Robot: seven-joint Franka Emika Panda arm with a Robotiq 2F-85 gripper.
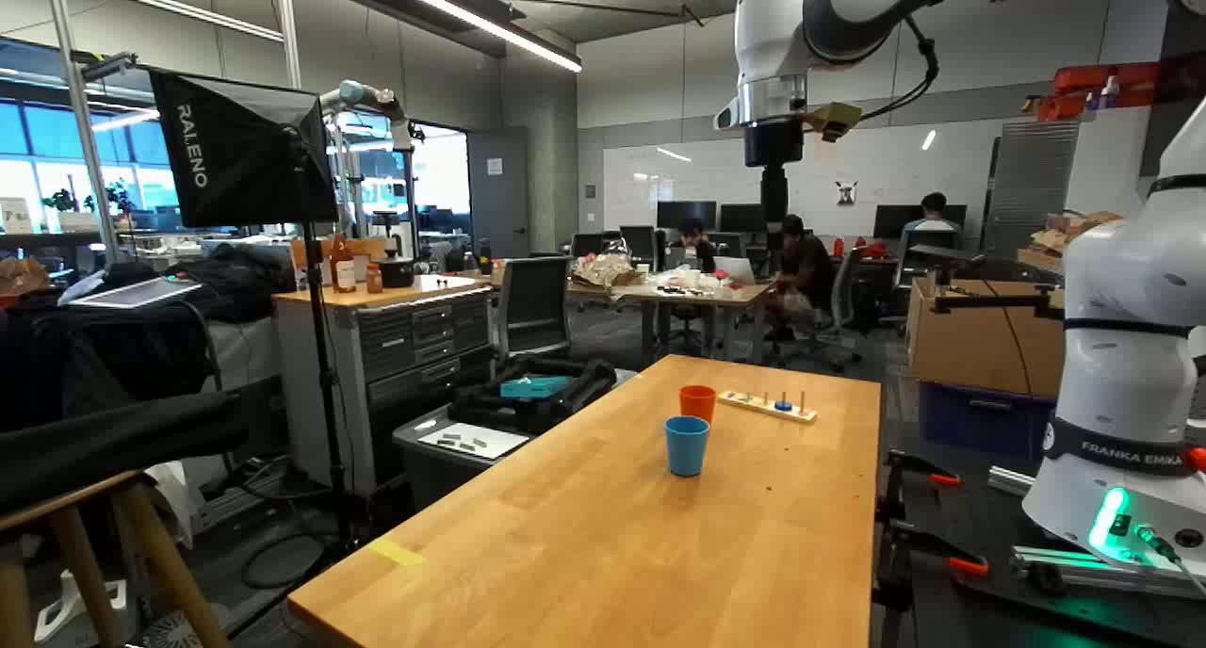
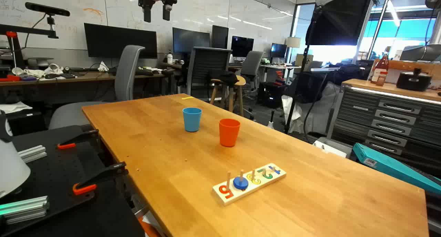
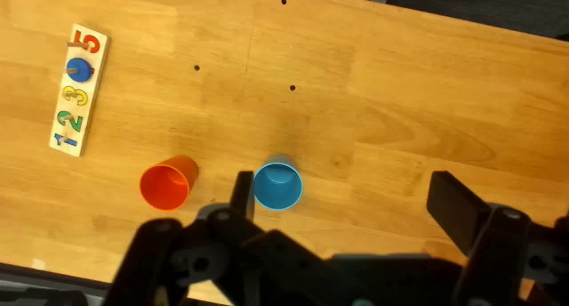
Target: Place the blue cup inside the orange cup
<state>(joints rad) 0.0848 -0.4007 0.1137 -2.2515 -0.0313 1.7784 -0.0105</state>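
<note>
Two cups standing upright, mouths up, both smooth and plain. The bright-blue, tapered round plastic-looking cup [image 3: 278, 192] has a thin rim and a bit of shine inside; the orange-red, tapered round plastic-looking cup [image 3: 163, 188] is pretty much the same shape. They stand apart on a long honey-coloured wooden counter [image 3: 400, 83] with patchy grain and a few small dark round spots. In the wrist view the orange cup is at 9 o'clock from the blue one. Between 10 and 11 o'clock from the orange cup there's a pale, flat, rectangular wooden number board [image 3: 84, 84] with brightly painted digits, thin round wooden pegs [image 2: 228, 180] and a chunky round blue disc [image 3: 82, 73] on the peg next to the red 5.

The black, squared-off robot hand [image 3: 344, 186] is released, its two blocky dark fingers [image 3: 458, 215] spread wide, and it hangs well above the counter in both exterior views. From the middle of that gap, the blue cup is at 9 o'clock in the wrist view, with the 9 o'clock fingertip right by its rim. In an exterior view the blue cup [image 1: 687, 447] is at roughly 7 o'clock, way below the hand.
</note>
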